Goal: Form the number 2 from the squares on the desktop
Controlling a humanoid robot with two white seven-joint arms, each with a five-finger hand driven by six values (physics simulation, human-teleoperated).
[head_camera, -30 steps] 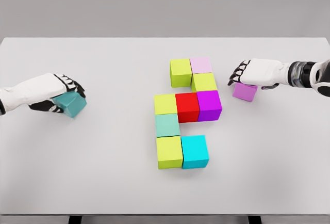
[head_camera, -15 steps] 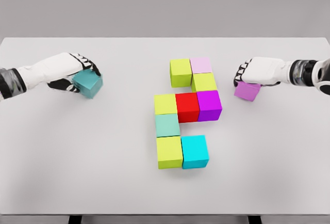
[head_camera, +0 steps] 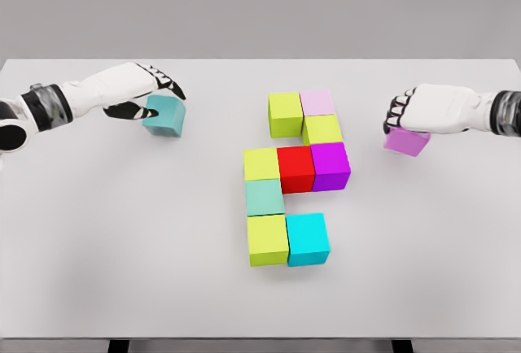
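Cubes are sitting in three groups across the white table (head_camera: 98,231). At the far left, the left hand (head_camera: 134,93) is reaching in with its fingers partly spread over a teal cube (head_camera: 164,115); the thumb and fingers have opened off the cube, so the hand appears to be letting go of it. In the middle, the partly built figure is lying flat: a lime cube (head_camera: 286,114) and a pale pink cube (head_camera: 317,102) are forming the far row, a second lime cube (head_camera: 322,130) is sitting just nearer on the right, then a lime, red (head_camera: 295,167) and magenta cube (head_camera: 330,165) row, a mint cube (head_camera: 264,197) below its left end, and a lime and cyan cube (head_camera: 308,238) pair nearest. At the right, the right hand (head_camera: 427,109) is curling down over a violet cube (head_camera: 406,141), clamped on its top, well apart from the figure. Judging from this, both hands are shifting the last loose pieces around apart from the figure. The figure seems to be lacking a cube at the far left of the top row and at the near right of the bottom row, so the next move probably calls for setting each cube flush against its neighbour without nudging the placed ones.
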